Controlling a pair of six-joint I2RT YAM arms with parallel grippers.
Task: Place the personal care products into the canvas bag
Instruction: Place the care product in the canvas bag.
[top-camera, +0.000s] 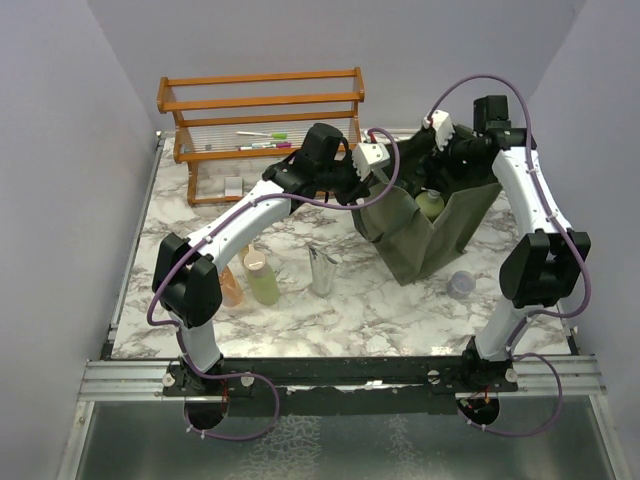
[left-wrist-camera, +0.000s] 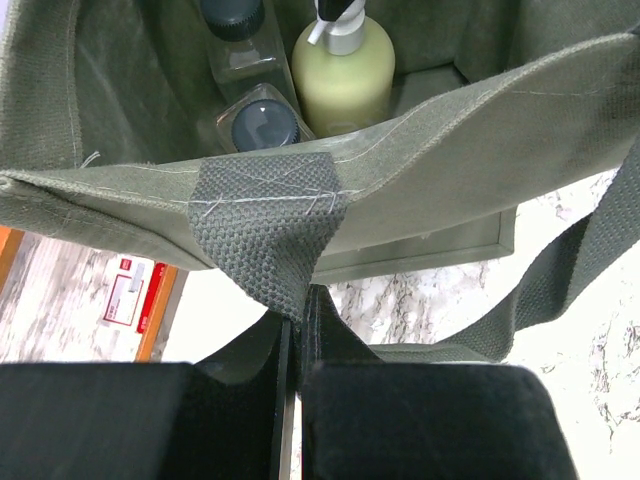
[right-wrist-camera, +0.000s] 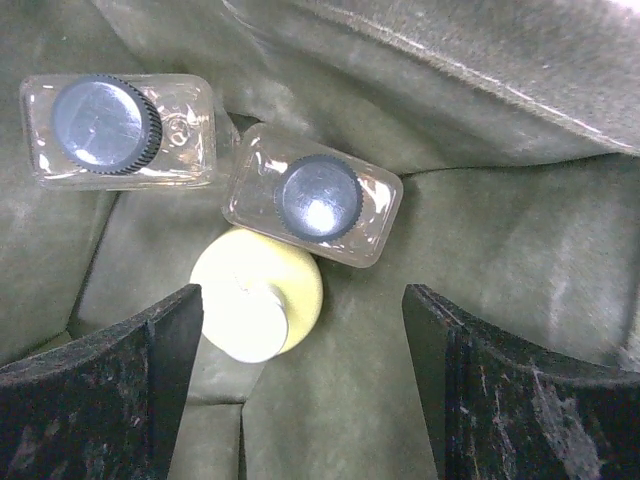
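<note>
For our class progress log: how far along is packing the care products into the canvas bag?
Done: two clear black-capped bottles and a pale green pump bottle sit inside the canvas bag. In hand: the left gripper pinches the bag's woven handle; the right gripper hangs open and empty inside. Remaining: an amber bottle, a green bottle and a silver tube on the table.

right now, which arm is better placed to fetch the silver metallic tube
Likely the right: the right gripper is open and empty inside the dark olive canvas bag, free to reach the silver tube. The left gripper is shut on the bag's woven handle.
</note>
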